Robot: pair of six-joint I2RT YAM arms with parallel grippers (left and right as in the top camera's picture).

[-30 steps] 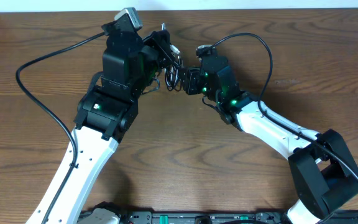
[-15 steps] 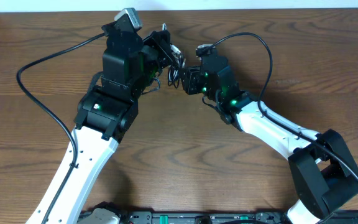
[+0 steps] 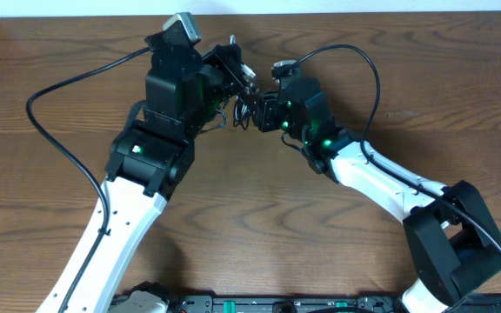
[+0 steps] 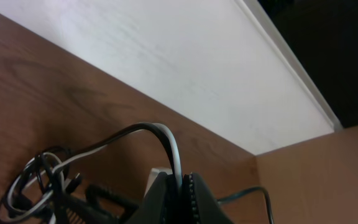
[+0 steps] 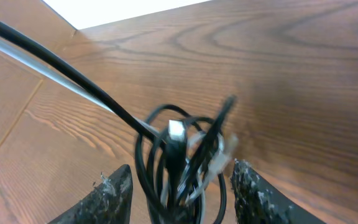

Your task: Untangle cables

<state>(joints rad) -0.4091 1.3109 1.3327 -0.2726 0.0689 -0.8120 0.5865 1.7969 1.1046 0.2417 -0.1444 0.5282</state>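
Overhead first: shows the left gripper (image 3: 243, 80) and the right gripper (image 3: 255, 113) close together above the far middle of the wooden table (image 3: 250, 217), with the cables (image 3: 238, 111) bunched as a small dark tangle between them, just below the left one and just beside the tip of the right. Cannot make out single strands from up there. Left wrist view next: finds the left gripper (image 4: 183, 182) pressed fully closed on a white cable (image 4: 174, 149) and a black one running alongside it, both pinched between the fingertips. Traces that pair up out of the jaws, over in an arch and down to the left into the knot of cables (image 4: 39, 180), a mix of black loops and pale strands low at the left edge, in front of the table (image 4: 48, 93) and a white wall (image 4: 185, 68). Right wrist view last: sees the right gripper (image 5: 179, 186) about halfway open, its two fingers (image 5: 114, 196) well apart, with the cables (image 5: 182, 152) as upright black loops and a pale plug end (image 5: 175, 130) standing in the gap between them, above the table (image 5: 291, 74). Sees a taut black strand beside a white one leaving the loops toward the upper left corner. Cannot tell whether either finger presses on the loops or merely flanks them.
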